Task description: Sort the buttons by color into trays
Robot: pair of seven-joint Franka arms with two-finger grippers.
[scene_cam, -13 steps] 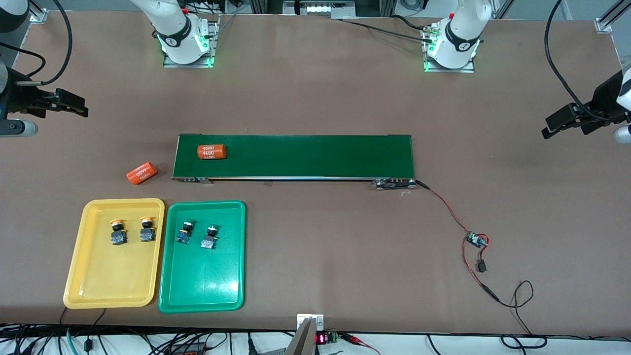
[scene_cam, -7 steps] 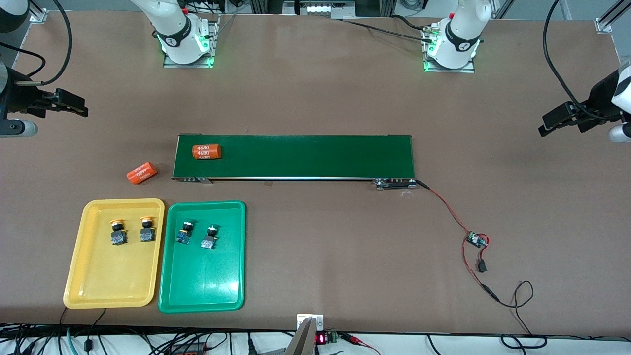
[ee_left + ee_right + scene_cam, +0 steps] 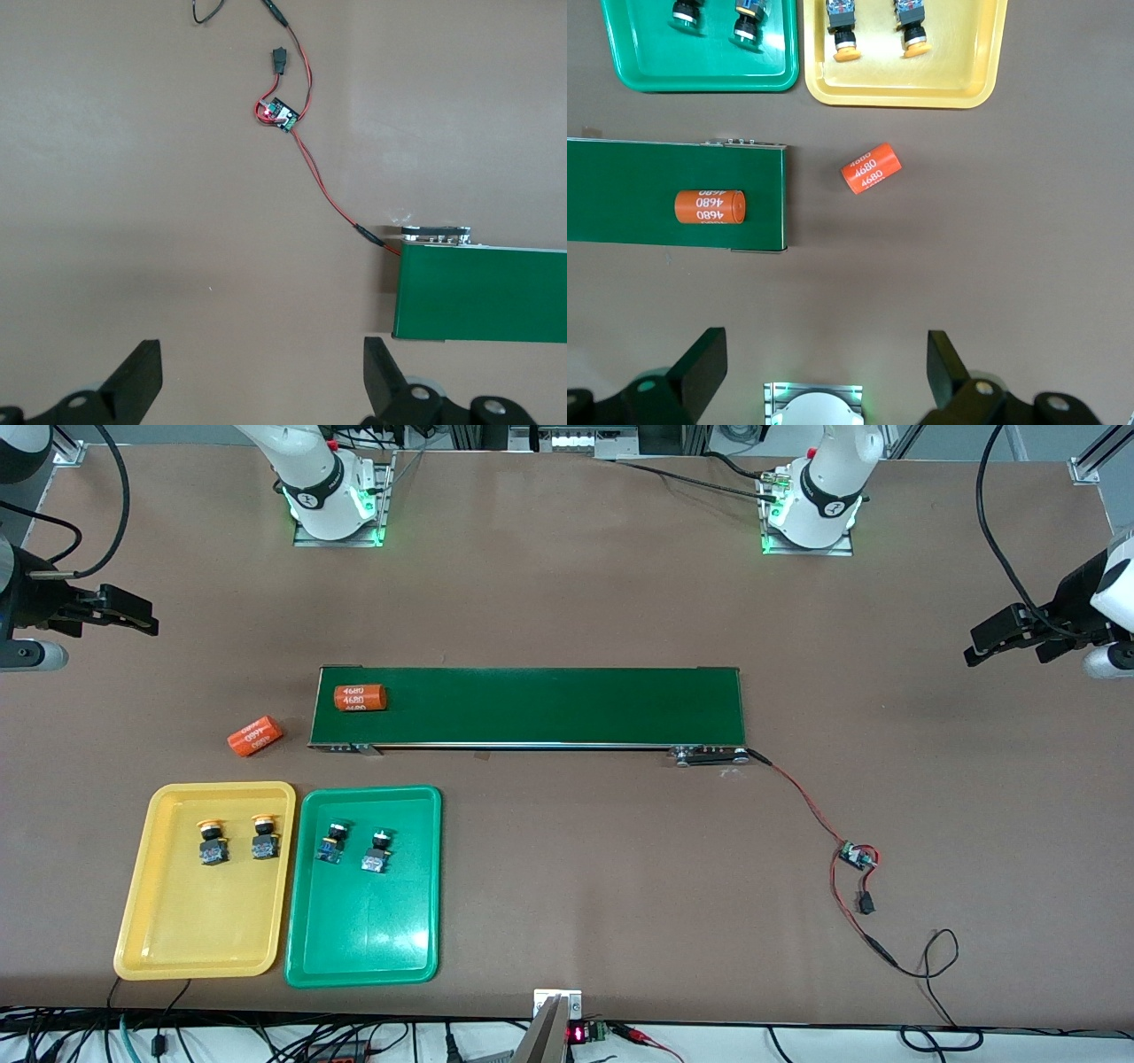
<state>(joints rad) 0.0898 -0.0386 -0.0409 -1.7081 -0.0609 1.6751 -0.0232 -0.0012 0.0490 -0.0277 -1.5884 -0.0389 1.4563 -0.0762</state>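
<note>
Buttons sit sorted: yellow pair in the yellow tray, green pair in the green tray, at its 12 o'clock end. Left gripper and right gripper wait over the table ends, fingers spread.

— Evenly lit from above, bright throughout; soft, short shadows only, as under the conveyor belt along its nearer edge.

— Any glare?

— Pale sheen on the green tray floor, a white spot near its nearer end; milder shine on the yellow tray. Faint bright patch on the table between the arm bases, green glow at each base.

— Sharpness?

— Crisp in the front view; print on the orange cylinder legible from the right wrist. Fingers at the left wrist frame's edge dark and slightly soft.
</note>
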